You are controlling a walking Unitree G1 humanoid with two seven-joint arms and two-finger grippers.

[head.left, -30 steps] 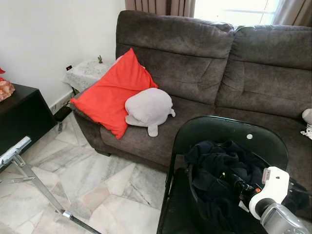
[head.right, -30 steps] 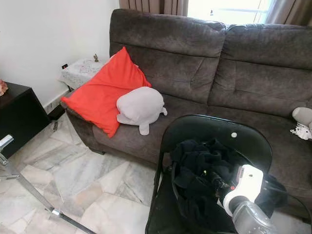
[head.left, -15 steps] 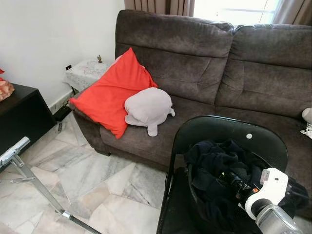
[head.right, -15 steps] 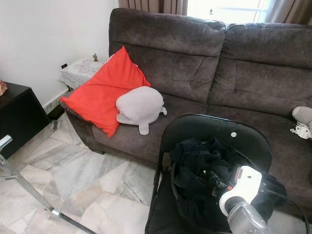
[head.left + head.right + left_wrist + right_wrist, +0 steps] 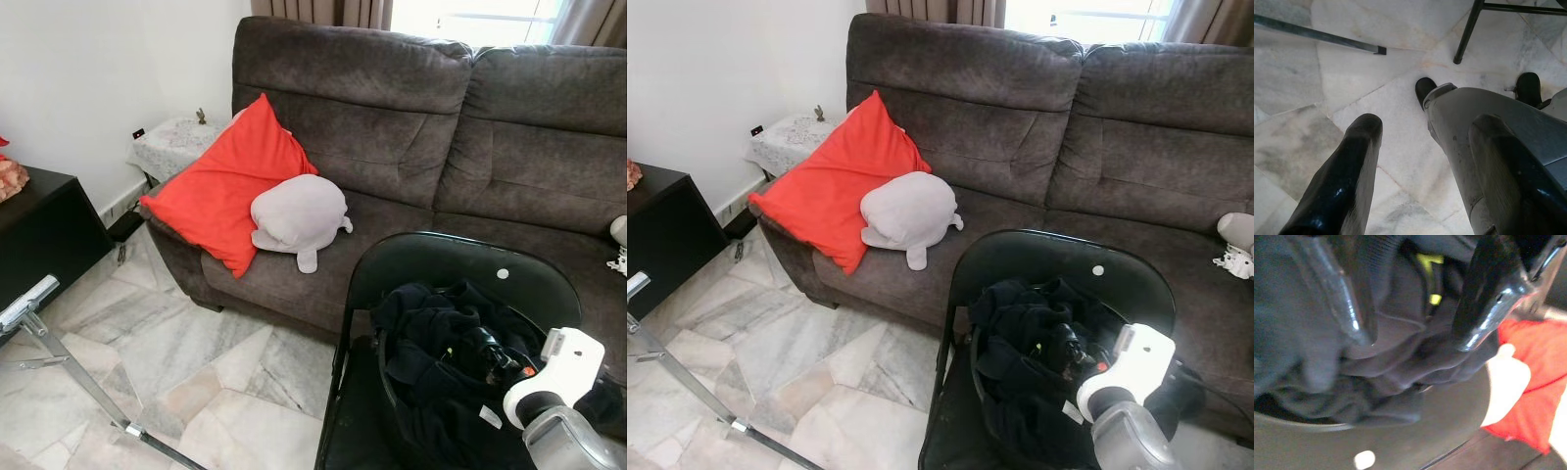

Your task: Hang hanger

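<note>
Clothing, a dark bundle [image 5: 446, 352] with a small yellow-green tag, fills the seat of a black chair [image 5: 460, 269] in front of the brown sofa [image 5: 441, 127], and no hanger can be made out in it. The right gripper [image 5: 1415, 335] presses into this cloth with its 2 fingers apart; the left gripper [image 5: 1425, 161] hangs over the marble floor [image 5: 176, 362], jaws spread and empty. On the sofa lie a red cushion [image 5: 230, 186] and a grey plush toy [image 5: 297, 217], touching each other.
</note>
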